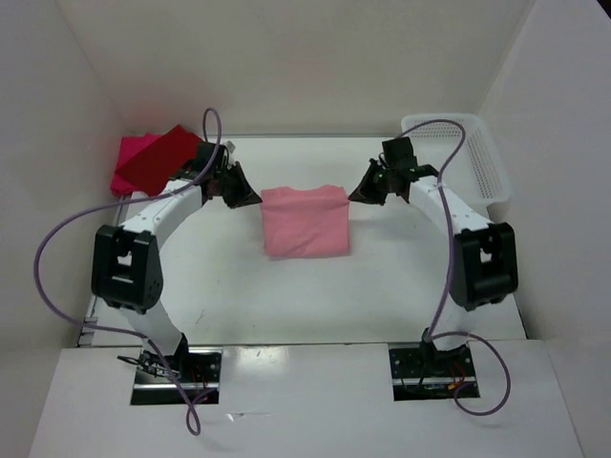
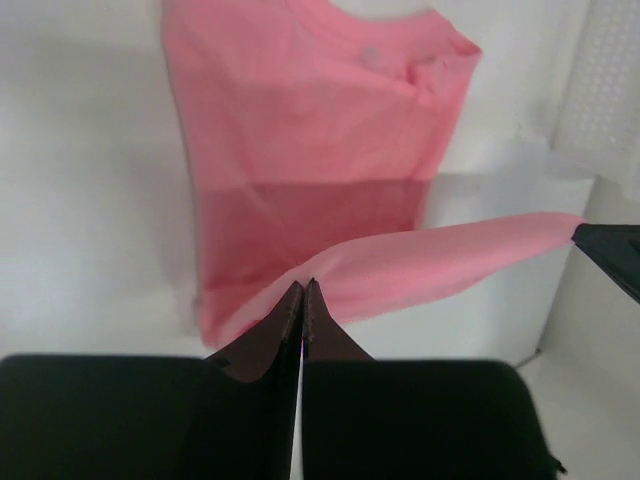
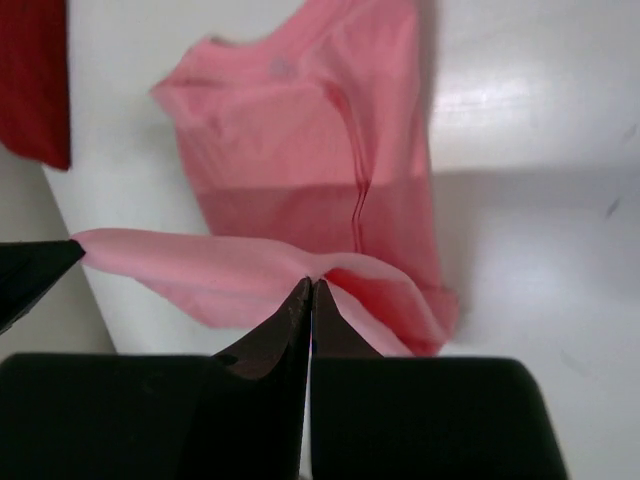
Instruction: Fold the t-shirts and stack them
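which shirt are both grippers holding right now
The light salmon-pink shirt mid-table, pinched by the left gripper and right gripper; the dark red shirt and magenta shirt lie untouched far left.

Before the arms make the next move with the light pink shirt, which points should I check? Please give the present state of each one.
1. Left gripper shut on the edge of the salmon-pink shirt: ok.
2. Right gripper shut on the same edge: ok.
3. Held edge spans between both grippers, off the table: ok.
4. Lower layer smooth: not ok, one long crease shows in the right wrist view.
5. Dark red shirt on the magenta shirt, apart from the held one: ok.
6. How much cloth each gripper holds: cannot tell.
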You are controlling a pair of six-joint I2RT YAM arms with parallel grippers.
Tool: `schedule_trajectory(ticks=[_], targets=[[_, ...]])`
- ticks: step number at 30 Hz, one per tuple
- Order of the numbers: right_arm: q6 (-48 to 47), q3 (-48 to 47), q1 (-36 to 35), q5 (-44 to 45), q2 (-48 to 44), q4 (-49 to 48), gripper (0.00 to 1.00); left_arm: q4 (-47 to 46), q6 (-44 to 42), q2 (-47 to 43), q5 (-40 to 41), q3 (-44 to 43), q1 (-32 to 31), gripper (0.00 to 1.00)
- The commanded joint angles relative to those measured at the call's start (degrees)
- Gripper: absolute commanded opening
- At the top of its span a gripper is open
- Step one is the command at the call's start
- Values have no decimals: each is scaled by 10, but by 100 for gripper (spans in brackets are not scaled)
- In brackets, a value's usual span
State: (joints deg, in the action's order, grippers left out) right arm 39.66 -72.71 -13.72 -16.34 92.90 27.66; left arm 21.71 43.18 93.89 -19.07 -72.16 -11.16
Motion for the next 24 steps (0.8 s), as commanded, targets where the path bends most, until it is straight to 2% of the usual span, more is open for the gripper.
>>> schedule_trajectory(ticks=[1, 7, 13, 16, 17, 18, 20, 24], targets=[[-55, -90, 24, 22, 103, -34, 0, -32, -32, 77, 41, -82, 13, 0], [-78, -205, 29, 27, 243, -38, 0, -55, -16, 200, 53, -169, 26, 0], [-78, -296, 29, 17, 320, -31, 0, -66, -3, 257, 76, -242, 32, 0], [-66, -333, 29, 24, 347, -24, 0, -101, 9, 270, 76, -252, 38, 9], [-61, -351, 29, 24, 352, -23, 0, -108, 9, 271, 64, -252, 38, 15], [-56, -357, 29, 18, 352, -17, 2, -108, 14, 284, 56, -268, 38, 19], [-50, -364, 29, 4, 359, -23, 13, -91, 14, 285, 56, -273, 45, 27], [-56, -364, 29, -2, 329, -23, 30, -123, 9, 214, 90, -220, 58, 38]])
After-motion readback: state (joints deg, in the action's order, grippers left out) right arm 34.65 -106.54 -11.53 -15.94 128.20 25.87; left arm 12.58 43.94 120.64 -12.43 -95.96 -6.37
